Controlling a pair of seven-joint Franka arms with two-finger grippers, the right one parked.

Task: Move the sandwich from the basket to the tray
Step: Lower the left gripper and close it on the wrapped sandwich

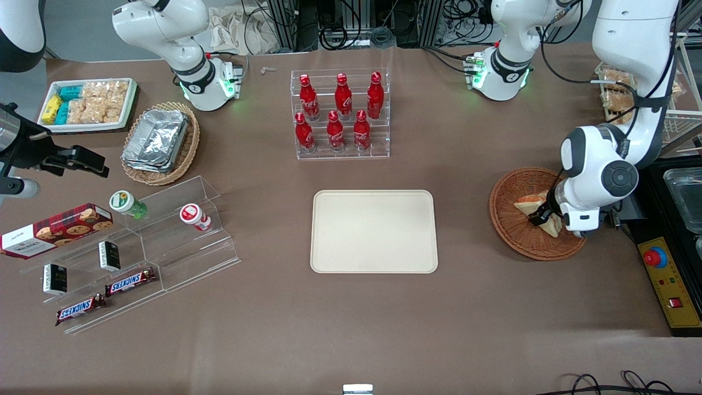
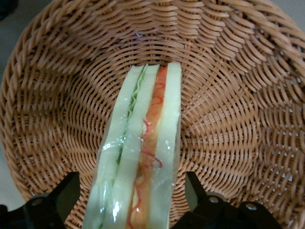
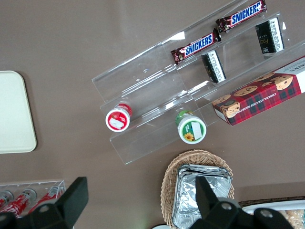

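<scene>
- In the middle of the table we see the tray [image 1: 374, 231], bare and ready to receive.
- Toward the working arm's end sits the basket [image 1: 513, 219], with the sandwich [image 2: 140, 157] standing on edge inside it, filling upward.
- Our gripper [image 1: 543, 215] is down in the basket, fingers [image 2: 59, 195] spread either side of the sandwich without squeezing, presumably lined up to close on its flat faces.

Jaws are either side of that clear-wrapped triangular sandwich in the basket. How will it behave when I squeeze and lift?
The clear-wrapped white-bread sandwich will probably squash: its layers look soft. The glossy film may slip, so grip gently. It looks light. The left gripper is down in the reddish-brown wicker basket, jaws open astride the sandwich.
</scene>
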